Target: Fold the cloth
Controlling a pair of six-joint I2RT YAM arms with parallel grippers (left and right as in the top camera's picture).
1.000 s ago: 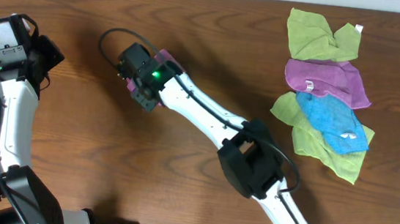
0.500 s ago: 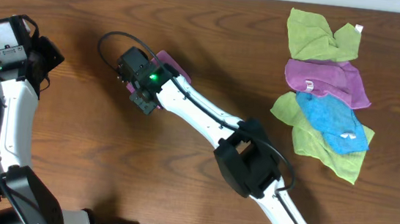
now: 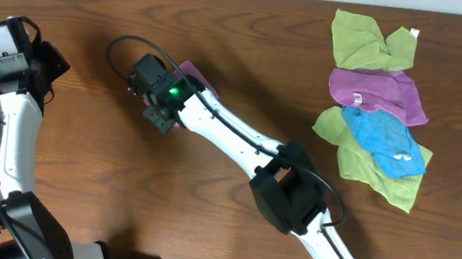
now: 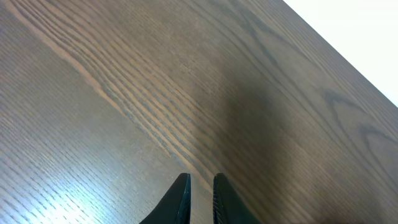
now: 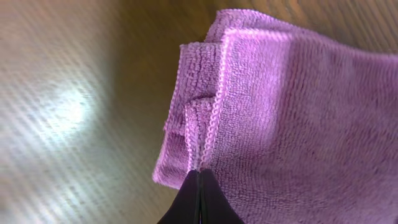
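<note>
At the far left of the overhead view, the left arm stands over bare wood near the desk's (image 3: 82, 175) left edge. Its left gripper (image 4: 200, 186) hangs above the woodgrain, well apart from any cloth; in the left wrist view the two dark fingers (image 4: 181, 193) sit nearly together with only a thin slit between them, holding nothing.

Further right, toward the upper middle of the desk, the right arm reaches in from the bottom right, and its wrist covers most of the cloth (image 3: 195, 77), so only a mauve strip shows beside it from above. In the right wrist view the cloth (image 5: 292, 118) lies folded on the wood, with several stitched edges stacked at its left side. The right gripper (image 5: 199, 190) has its fingers pressed tight together, their tips meeting at the cloth's near edge right where the stacked hems run down. Whether a bit of fabric is pinched between them cannot be told.

At the far right lies a pile of other cloths: a green cloth (image 3: 363, 36) at the top, a purple cloth (image 3: 375, 92) with a small white tag below it, then a blue cloth (image 3: 383, 140) lying on a second green cloth (image 3: 371, 173).
</note>
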